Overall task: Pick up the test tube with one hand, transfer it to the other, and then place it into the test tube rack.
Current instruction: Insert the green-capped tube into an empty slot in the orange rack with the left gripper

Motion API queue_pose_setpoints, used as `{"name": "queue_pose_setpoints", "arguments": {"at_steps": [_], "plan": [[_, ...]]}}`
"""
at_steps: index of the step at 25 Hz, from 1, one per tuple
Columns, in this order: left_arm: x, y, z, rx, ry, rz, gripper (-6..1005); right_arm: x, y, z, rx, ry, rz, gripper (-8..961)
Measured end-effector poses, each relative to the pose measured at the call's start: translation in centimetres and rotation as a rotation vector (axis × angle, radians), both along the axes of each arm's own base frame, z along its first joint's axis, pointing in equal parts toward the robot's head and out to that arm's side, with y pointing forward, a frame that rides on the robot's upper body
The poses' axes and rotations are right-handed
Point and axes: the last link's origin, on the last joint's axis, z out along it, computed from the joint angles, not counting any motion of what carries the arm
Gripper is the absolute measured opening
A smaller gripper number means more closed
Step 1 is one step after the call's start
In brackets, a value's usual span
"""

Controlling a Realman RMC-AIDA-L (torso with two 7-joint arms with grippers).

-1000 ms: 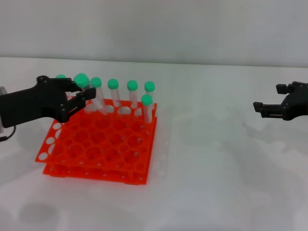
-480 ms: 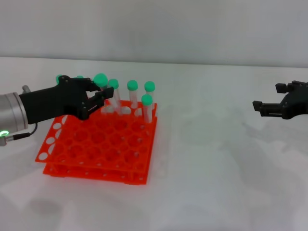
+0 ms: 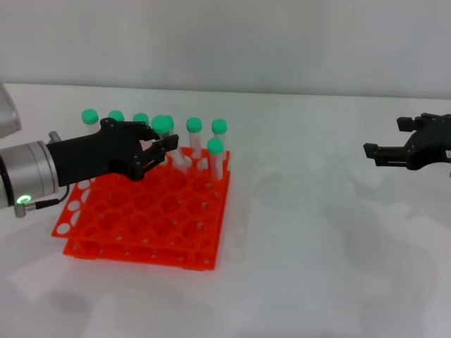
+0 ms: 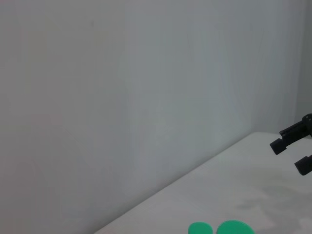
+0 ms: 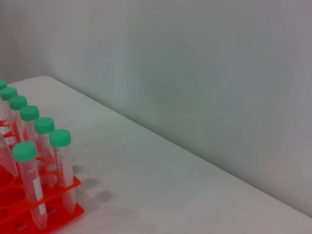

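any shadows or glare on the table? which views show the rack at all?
Head view: soft, faint shadows on the white table beside the test tube rack, no hard glare. Right wrist view: only the rack's corner, with small tube shadows beside it. Left wrist view: mostly blank wall, just two green caps, no rack.

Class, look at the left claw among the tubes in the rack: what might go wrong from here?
1. The left claw sits tight among capped neighbours; lowering the test tube may tilt or knock one.
2. The test tube rack could shift.
3. The right claw waits far off, so it isn't there to steady the rack.
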Motion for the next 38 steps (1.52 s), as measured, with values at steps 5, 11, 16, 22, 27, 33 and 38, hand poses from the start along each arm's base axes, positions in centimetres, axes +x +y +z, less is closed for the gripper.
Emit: {"name": "queue_pose_setpoints", "arguments": {"at_steps": [5, 11, 16, 22, 27, 33, 38], "plan": [[-0.1, 0.1, -0.5, -0.001, 0.001, 0.013, 208, 0.0, 0.0, -0.2, -0.006, -0.004, -0.006, 846], [0.0, 0.1, -1.0, -0.014, 0.005, 0.009, 208, -0.2, -0.1, -0.5, -0.016, -0.004, -0.003, 846], [-0.1, 0.2, -1.4, -0.016, 0.007, 0.017, 208, -0.4, -0.1, -0.7, -0.02, -0.004, 0.0, 846], [-0.1, 0.4, -1.6, -0.016, 0.008, 0.029, 208, -0.4, -0.1, -0.8, -0.02, -0.004, 0.0, 845], [-0.1, 0.5, -1.5, -0.008, 0.004, 0.035, 207, -0.4, -0.1, -0.8, -0.021, -0.004, -0.002, 845], [-0.4, 0.9, -1.3, 0.003, -0.005, 0.082, 218, -0.4, -0.1, -0.8, -0.021, -0.004, -0.003, 845], [-0.3, 1.1, -1.3, 0.005, -0.005, 0.089, 327, -0.4, -0.1, -0.8, -0.02, -0.004, -0.003, 846]]}}
